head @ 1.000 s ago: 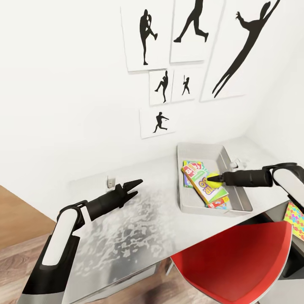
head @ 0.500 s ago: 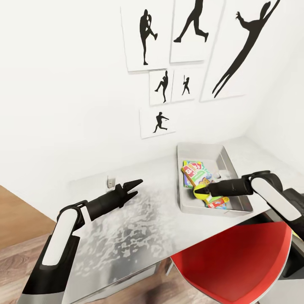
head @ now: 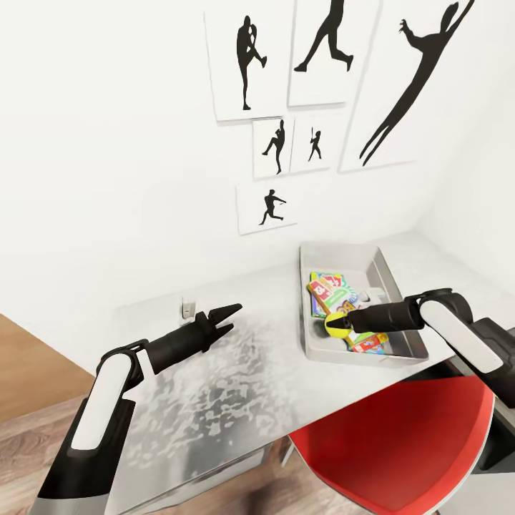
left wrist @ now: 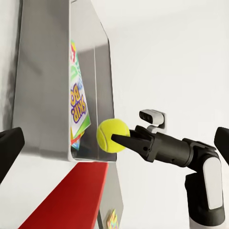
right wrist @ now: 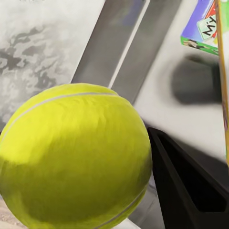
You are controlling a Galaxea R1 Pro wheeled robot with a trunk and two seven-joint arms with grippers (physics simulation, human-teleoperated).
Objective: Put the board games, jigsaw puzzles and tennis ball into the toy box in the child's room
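My right claw (head: 345,324): pinched tight on the tennis ball (head: 336,324), over the toy box (head: 336,254)
Tennis ball: above the toy box's left part, near its front
Board games (head: 336,295): stacked flat inside the toy box
My left claw (head: 232,318): wide open, holding nothing, well left of the toy box, above the table (head: 214,386)

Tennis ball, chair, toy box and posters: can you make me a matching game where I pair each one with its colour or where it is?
Things:
1. tennis ball
2. chair
3. toy box
4. posters

Matches:
A. hanging on the white wall
B. pale grey, on the table, with board games inside
C. red
D. yellow-green, held in the right gripper

Pairs: 1-D, 2-C, 3-B, 4-A
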